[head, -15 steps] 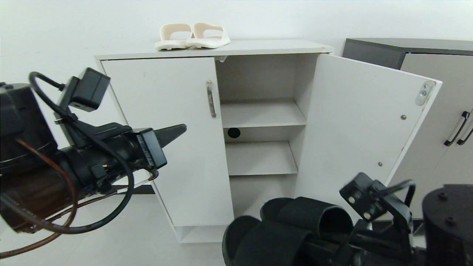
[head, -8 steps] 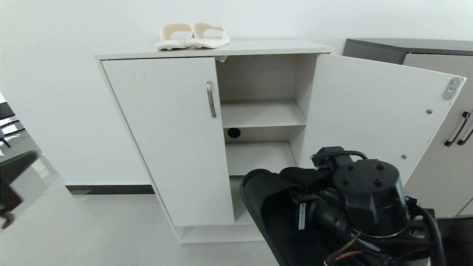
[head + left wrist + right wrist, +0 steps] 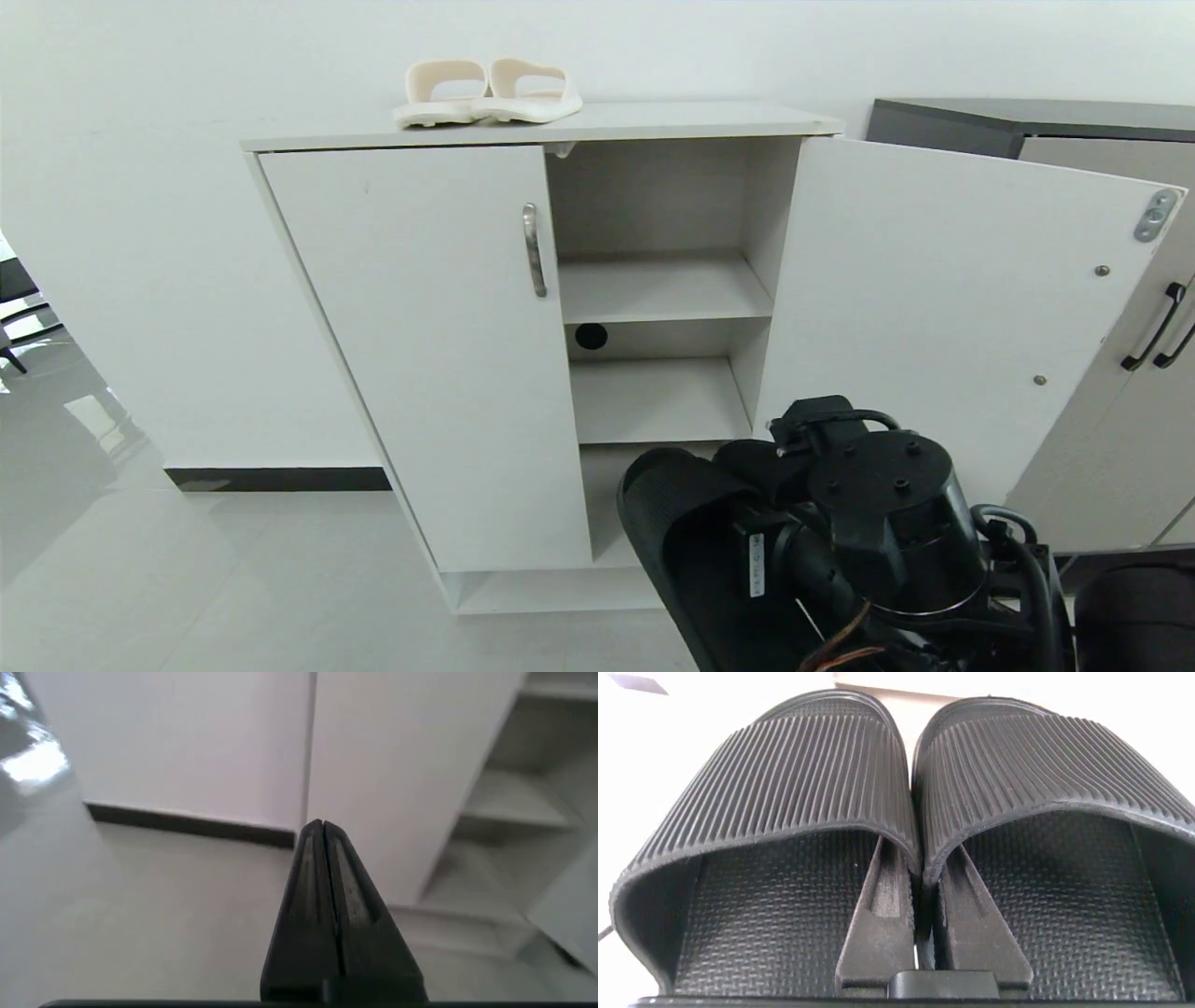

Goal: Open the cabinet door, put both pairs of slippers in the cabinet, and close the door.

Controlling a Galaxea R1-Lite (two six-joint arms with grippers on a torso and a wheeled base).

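The black slippers (image 3: 785, 812) are held pinched together in the right end effector (image 3: 920, 863), beyond which the cabinet (image 3: 420, 373) is seen with one door (image 3: 934, 308) swung open and cream slippers (image 3: 485, 91) on top.

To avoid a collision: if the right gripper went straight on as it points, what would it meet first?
Probably nothing soon: the right gripper, shut on the black slippers, faces the cabinet's open bottom compartment; depth is unclear.

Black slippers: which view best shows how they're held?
Right wrist view: jaws of the right gripper clamp the black slippers by their adjoining walls. Head view: arm partly hides them. Left wrist view faces the cabinet.
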